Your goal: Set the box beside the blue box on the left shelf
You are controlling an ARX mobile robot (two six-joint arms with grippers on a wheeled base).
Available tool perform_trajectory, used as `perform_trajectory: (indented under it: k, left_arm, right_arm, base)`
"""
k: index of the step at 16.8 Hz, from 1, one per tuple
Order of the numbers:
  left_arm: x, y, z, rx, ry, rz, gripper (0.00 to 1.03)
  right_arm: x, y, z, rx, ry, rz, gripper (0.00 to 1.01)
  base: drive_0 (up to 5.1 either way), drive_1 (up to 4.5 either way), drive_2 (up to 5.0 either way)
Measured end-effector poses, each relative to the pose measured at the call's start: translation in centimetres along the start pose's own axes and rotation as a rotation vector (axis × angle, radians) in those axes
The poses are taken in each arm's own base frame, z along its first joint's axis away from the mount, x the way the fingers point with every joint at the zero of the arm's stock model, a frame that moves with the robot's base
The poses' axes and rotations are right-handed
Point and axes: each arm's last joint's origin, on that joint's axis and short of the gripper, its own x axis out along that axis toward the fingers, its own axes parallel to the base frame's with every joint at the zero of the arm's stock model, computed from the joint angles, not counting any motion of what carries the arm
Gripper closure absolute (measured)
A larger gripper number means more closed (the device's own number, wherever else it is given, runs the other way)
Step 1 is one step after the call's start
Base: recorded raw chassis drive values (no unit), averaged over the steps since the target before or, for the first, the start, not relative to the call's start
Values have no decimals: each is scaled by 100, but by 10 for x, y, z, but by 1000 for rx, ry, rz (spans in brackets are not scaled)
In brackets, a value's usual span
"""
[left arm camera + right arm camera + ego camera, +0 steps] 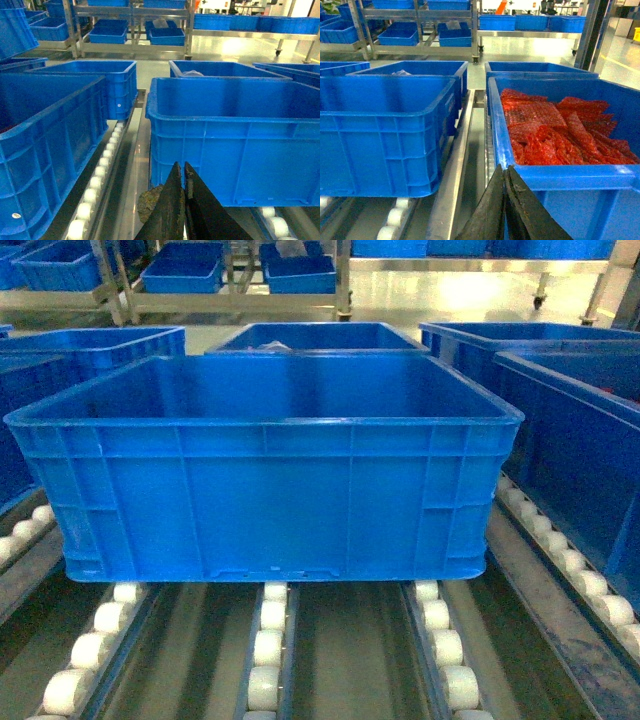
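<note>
The box (270,460), a large empty bright-blue ribbed crate, sits square on the roller rails of the left shelf (268,640), filling the middle of the head view. Another blue box (45,145) stands close on its left, with a roller rail (100,170) between them. My left gripper (181,166) is shut and empty, just short of the box's (235,135) near left corner. My right gripper (505,170) is shut and empty too, its tips against the front rim of a crate of red bags (560,130), with the box (380,135) to its left. Neither gripper shows in the head view.
More blue crates (320,336) stand behind the box on the same rails, and one (580,430) close on its right. A bare metal divider (452,180) runs between the lanes. A brownish lump (150,200) lies beside the left fingers. Steel racks with crates (180,270) line the far floor.
</note>
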Motion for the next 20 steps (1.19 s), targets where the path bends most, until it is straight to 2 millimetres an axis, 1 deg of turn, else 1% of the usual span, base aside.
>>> perform_trajectory:
  k: [7, 8, 9, 11, 15, 17, 19, 20]
  left_arm:
    - [-13, 0, 2, 0, -8, 0, 102]
    - [-31, 0, -2, 3, 10, 0, 88]
    - [-31, 0, -2, 3, 10, 0, 86]
    - [-31, 0, -2, 3, 10, 0, 79]
    - [-31, 0, -2, 4, 10, 0, 68]
    - [-31, 0, -2, 4, 10, 0, 60]
    - [-31, 0, -2, 4, 10, 0, 49]
    - [-31, 0, -2, 4, 10, 0, 46]
  right_arm:
    - [-12, 0, 1, 0, -6, 0, 100]
    - [-29, 0, -3, -2, 5, 2, 82]
    - [-29, 0, -3, -2, 5, 2, 81]
    - [-29, 0, -3, -2, 5, 2, 73]
    - [-29, 0, -3, -2, 5, 2, 62]
    - [-29, 0, -3, -2, 5, 2, 53]
    - [-29, 0, -3, -2, 5, 2, 43]
    - [-29, 0, -3, -2, 5, 2, 40]
  base:
    - [0, 0, 0]
    - [0, 0, 0]
    - [0, 0, 0]
    - [0, 0, 0]
    - [0, 0, 0]
    - [0, 0, 0]
    - [0, 0, 0]
    - [0, 0, 0]
